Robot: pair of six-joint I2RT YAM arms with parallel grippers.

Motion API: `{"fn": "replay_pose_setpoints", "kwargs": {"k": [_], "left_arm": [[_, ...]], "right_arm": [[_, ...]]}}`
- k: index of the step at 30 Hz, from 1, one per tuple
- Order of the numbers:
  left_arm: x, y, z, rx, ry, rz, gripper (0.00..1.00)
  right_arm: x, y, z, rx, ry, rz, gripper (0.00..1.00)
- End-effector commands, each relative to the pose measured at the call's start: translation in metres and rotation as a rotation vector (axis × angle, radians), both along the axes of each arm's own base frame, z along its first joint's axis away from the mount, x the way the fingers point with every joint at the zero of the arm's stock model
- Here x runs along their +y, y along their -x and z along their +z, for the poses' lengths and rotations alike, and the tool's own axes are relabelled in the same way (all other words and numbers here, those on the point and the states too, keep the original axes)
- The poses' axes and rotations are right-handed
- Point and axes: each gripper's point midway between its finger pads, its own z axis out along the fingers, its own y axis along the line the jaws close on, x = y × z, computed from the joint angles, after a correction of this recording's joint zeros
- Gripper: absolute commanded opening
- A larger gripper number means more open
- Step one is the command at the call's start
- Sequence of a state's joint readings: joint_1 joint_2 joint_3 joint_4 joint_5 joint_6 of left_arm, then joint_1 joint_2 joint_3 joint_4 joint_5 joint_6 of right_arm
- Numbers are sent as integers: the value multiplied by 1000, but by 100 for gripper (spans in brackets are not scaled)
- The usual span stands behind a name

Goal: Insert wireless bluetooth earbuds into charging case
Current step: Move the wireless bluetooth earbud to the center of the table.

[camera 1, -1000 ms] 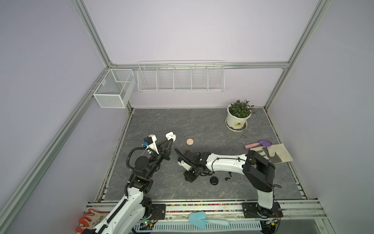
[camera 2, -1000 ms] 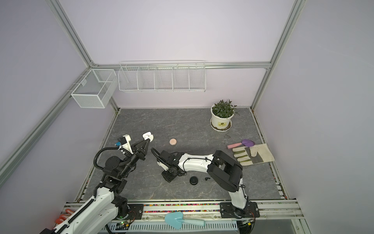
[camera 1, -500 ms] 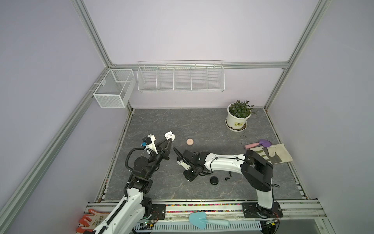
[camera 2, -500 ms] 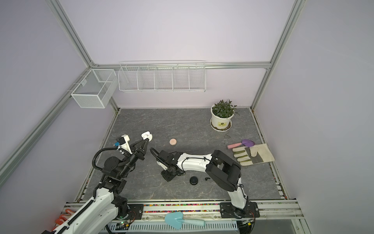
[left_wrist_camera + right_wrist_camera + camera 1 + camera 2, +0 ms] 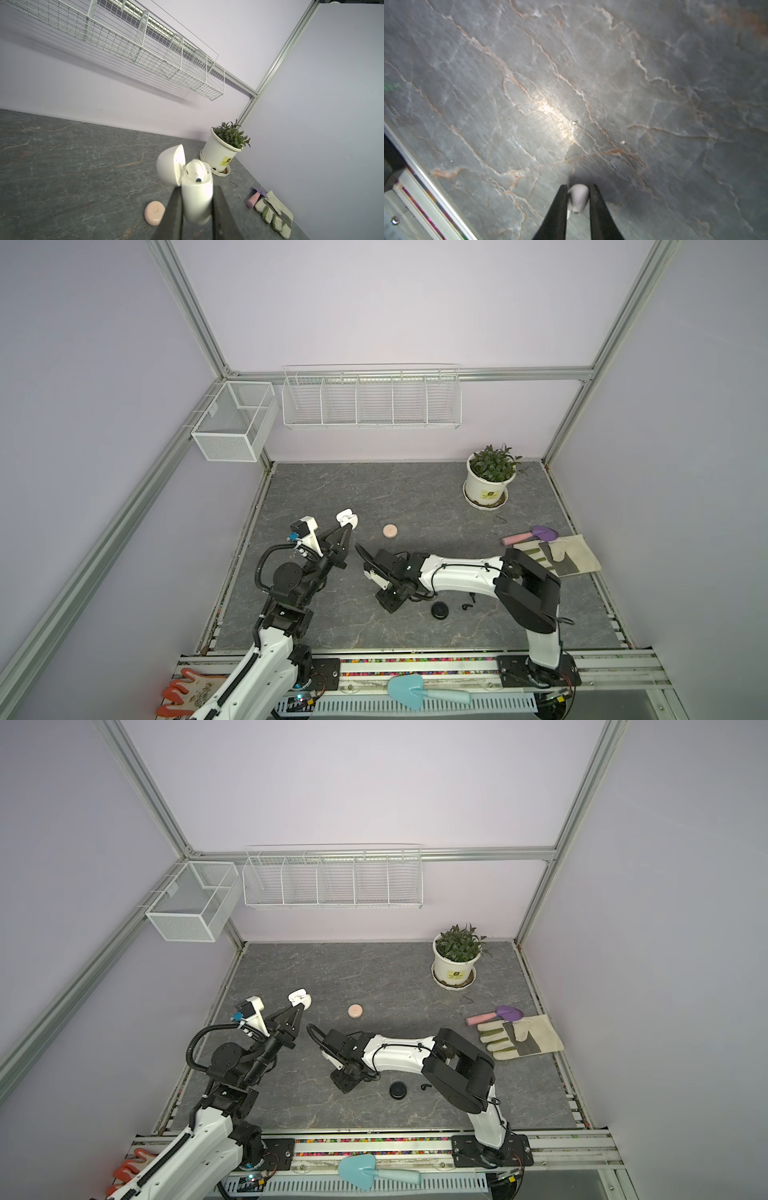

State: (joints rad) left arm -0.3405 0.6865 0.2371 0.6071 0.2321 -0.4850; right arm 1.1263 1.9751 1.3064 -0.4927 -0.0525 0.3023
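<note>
My left gripper (image 5: 196,200) is shut on a white charging case (image 5: 197,199), held above the table at the left (image 5: 347,517). The case's lid stands open, and a whitish earbud (image 5: 196,170) sits inside it. My right gripper (image 5: 578,188) points down at the table's middle (image 5: 388,602). It is shut on another whitish earbud (image 5: 578,197), right at the table surface. A black earbud (image 5: 467,607) lies to its right, beside a black round case (image 5: 439,610). A pink round case (image 5: 390,531) lies shut further back.
A potted plant (image 5: 490,485) stands at the back right, with a small dark item (image 5: 500,519) on the table in front of it. A purple trowel (image 5: 536,534) and a work glove (image 5: 557,556) lie at the right edge. A blue trowel (image 5: 415,691) rests on the front rail.
The right gripper's jaws have come together onto the whitish earbud. Both arms have stayed almost where they were.
</note>
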Motion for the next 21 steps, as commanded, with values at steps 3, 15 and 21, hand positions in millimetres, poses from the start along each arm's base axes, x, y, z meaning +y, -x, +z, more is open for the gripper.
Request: {"fn": "replay_pose_setpoints", "kwargs": {"k": [3, 15, 21], "left_arm": [[0, -1, 0, -11, -6, 2, 0], [-2, -3, 0, -12, -4, -9, 0], [-1, -2, 0, -13, -3, -3, 0]], "right_arm": [[-16, 2, -7, -12, 59, -22, 21], [-16, -5, -4, -35, 57, -33, 19], [-17, -10, -3, -35, 47, -49, 19]]}}
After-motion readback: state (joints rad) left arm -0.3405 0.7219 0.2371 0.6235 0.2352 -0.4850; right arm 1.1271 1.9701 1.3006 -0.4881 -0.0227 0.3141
